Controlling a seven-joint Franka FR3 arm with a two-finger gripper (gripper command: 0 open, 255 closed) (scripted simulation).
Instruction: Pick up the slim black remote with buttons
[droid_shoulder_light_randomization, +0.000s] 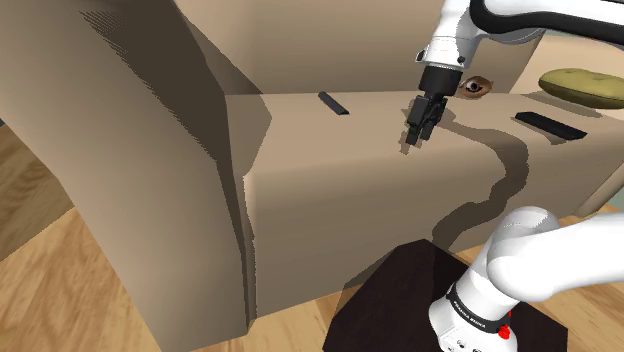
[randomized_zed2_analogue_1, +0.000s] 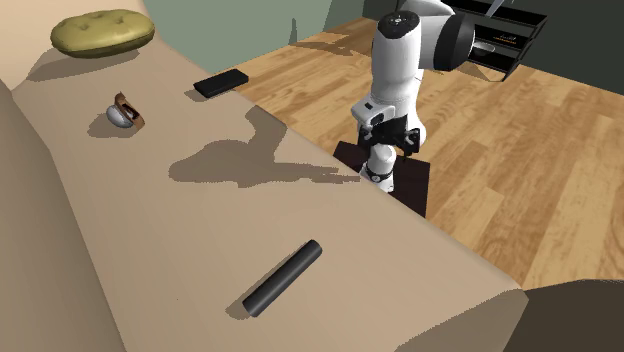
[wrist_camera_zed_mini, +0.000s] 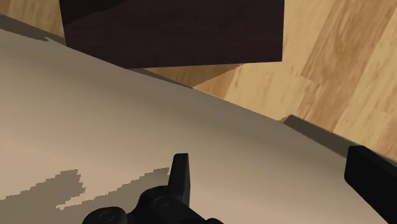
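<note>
A slim black remote (droid_shoulder_light_randomization: 333, 104) (randomized_zed2_analogue_1: 283, 277) lies flat on the wide beige seat (droid_shoulder_light_randomization: 380, 160) (randomized_zed2_analogue_1: 330, 215). My black gripper (droid_shoulder_light_randomization: 417, 130) (randomized_zed2_analogue_1: 393, 140) (wrist_camera_zed_mini: 277, 181) hangs just above the seat near its front edge, to the shoulder view's right of the remote and well apart from it. In the wrist view its two fingers (wrist_camera_zed_mini: 181, 173) stand wide apart with nothing between them but bare beige surface. A second, flatter black device (droid_shoulder_light_randomization: 548, 125) (randomized_zed2_analogue_1: 221, 83) lies farther along the seat, on the other side of the gripper.
An olive cushion (droid_shoulder_light_randomization: 583, 85) (randomized_zed2_analogue_1: 102, 32) and a small brown-and-white object (droid_shoulder_light_randomization: 477, 87) (randomized_zed2_analogue_1: 125, 112) rest near the flat device. A tall beige backrest (droid_shoulder_light_randomization: 110, 150) rises behind the seat. The dark stand (droid_shoulder_light_randomization: 420, 300) (wrist_camera_zed_mini: 172, 32) sits on wooden floor (randomized_zed2_analogue_1: 500, 180).
</note>
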